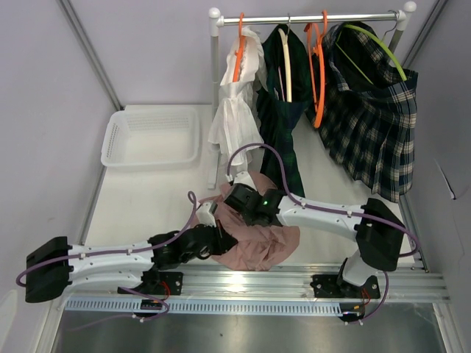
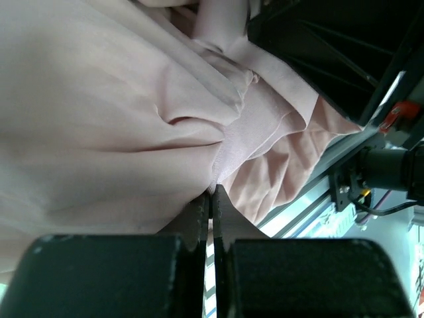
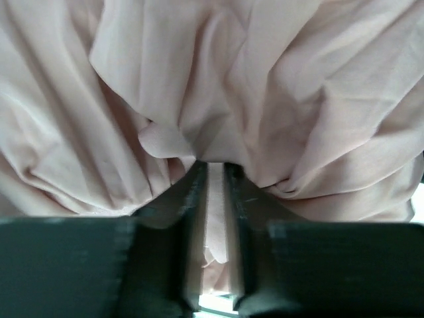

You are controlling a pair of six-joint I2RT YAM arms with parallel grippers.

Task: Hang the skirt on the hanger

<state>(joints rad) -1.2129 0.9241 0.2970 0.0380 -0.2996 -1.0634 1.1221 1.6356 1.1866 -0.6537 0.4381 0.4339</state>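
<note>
A pale pink skirt point(image 1: 265, 246) of thin, matte woven cloth is seen crumpled in soft folds on the white table point(image 1: 147, 198), near its front aluminium rail point(image 1: 257, 283). A stitched hem fold of the skirt point(image 2: 99, 132) is pinched by the left gripper point(image 2: 212, 205), its black fingers pressed almost together. A bunched pleat of the skirt point(image 3: 212, 79) is loose in the narrow gap of the right gripper point(image 3: 215, 179). Behind, a curved orange plastic hanger point(image 1: 318, 81) is hung on a metal garment rail point(image 1: 309, 20), beside a dark tartan skirt point(image 1: 372, 125). A white slotted plastic basket point(image 1: 151, 136) is set at the left.
</note>
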